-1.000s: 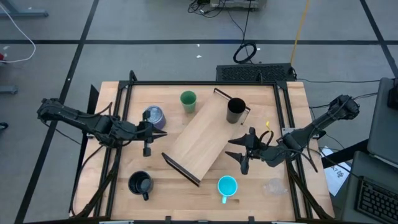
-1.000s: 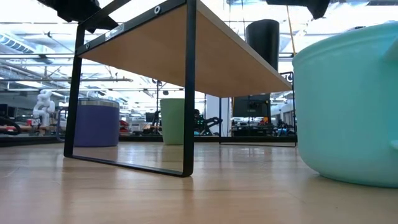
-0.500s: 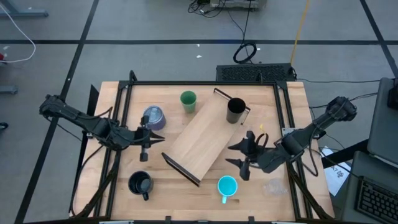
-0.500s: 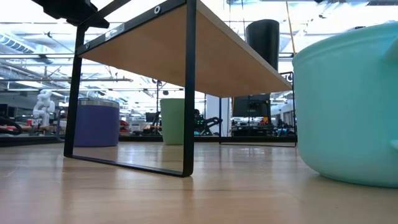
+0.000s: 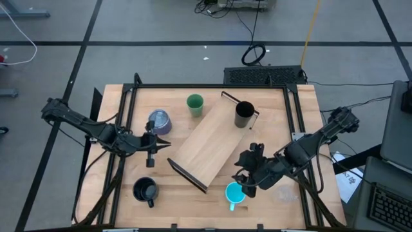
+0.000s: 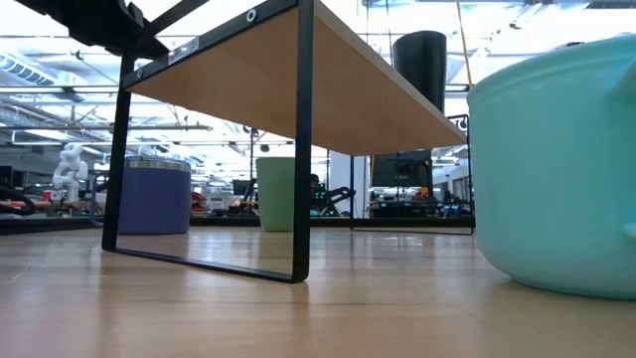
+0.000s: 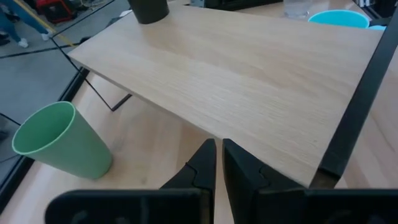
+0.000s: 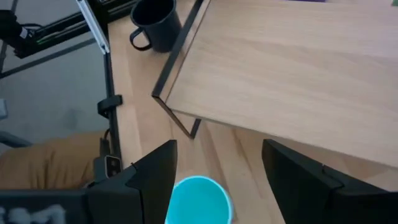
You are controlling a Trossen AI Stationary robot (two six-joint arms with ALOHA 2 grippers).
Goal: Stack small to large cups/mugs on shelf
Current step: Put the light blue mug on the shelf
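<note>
Cups and mugs sit scattered around the shelf (image 5: 215, 143), which lies slantwise across the middle of the desk (image 5: 302, 106); only the tall black mug (image 5: 243, 115) stands on it, at its far end, so the stacking is judged barely begun.

At the left, the squat black mug (image 5: 145, 191) waits in the near corner and the purple-grey mug (image 5: 159, 121) stands farther back. The left pincer (image 5: 153, 147) hovers between them, just left of the shelf, clenched and empty, apparently waiting. The green cup (image 5: 194, 104) stands beyond the shelf's far edge.

Toward the right, the cyan mug (image 5: 234, 193) sits just past the shelf's near end. The right pincer (image 5: 245, 180) hangs over it with its fingers about half open, one on either side of the rim in its wrist view, likely lined up to take this mug next. The tiny clear cup (image 5: 282, 192) lies right of that.

Compared with a second ago, the right pincer has travelled from beside the shelf's right edge nearer, to over the cyan mug, fingers unchanged. The left pincer has barely shifted and stays clenched.
</note>
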